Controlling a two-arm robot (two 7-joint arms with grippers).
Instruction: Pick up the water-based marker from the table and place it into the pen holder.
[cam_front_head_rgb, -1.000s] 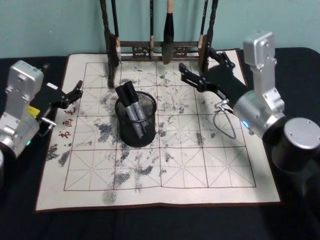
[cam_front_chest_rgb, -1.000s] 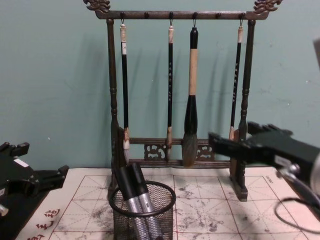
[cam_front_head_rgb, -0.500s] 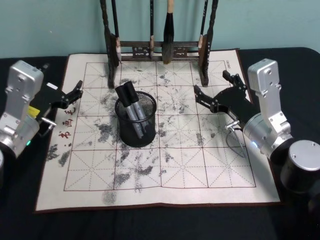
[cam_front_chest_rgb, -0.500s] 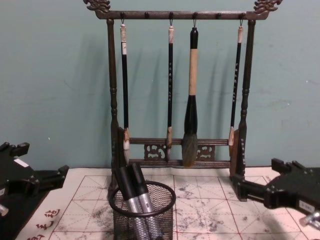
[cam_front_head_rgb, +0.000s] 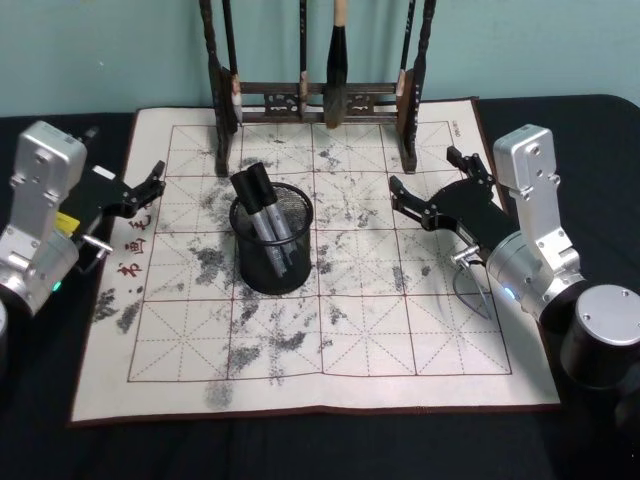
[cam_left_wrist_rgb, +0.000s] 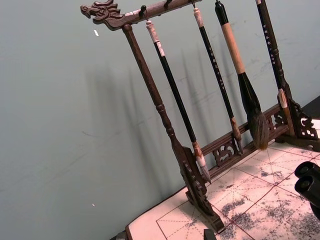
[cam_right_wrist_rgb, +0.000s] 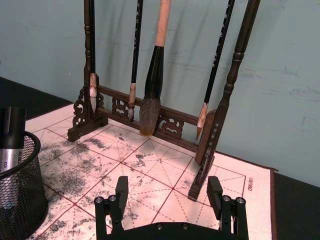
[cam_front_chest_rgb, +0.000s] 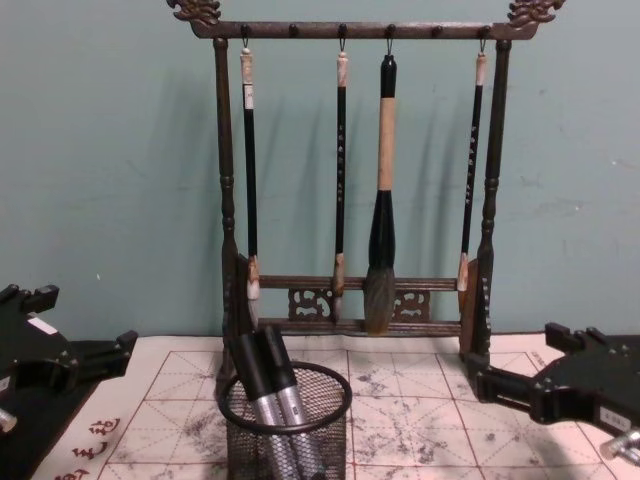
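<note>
Right wrist view: open right claw (cam_right_wrist_rgb: 171, 192).

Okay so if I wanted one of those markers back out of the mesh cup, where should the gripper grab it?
Grip a marker by its black cap end, coming from above. Both lean toward the pen holder rim's far-left side, caps protruding; the mesh covers the barrels.

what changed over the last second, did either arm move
The right gripper pulled back from up beside the brush rack toward the robot's right side of the mat, dropping lower; it is open and empty. The left gripper stayed parked at the mat's left edge. The pen holder and its two markers did not move.
</note>
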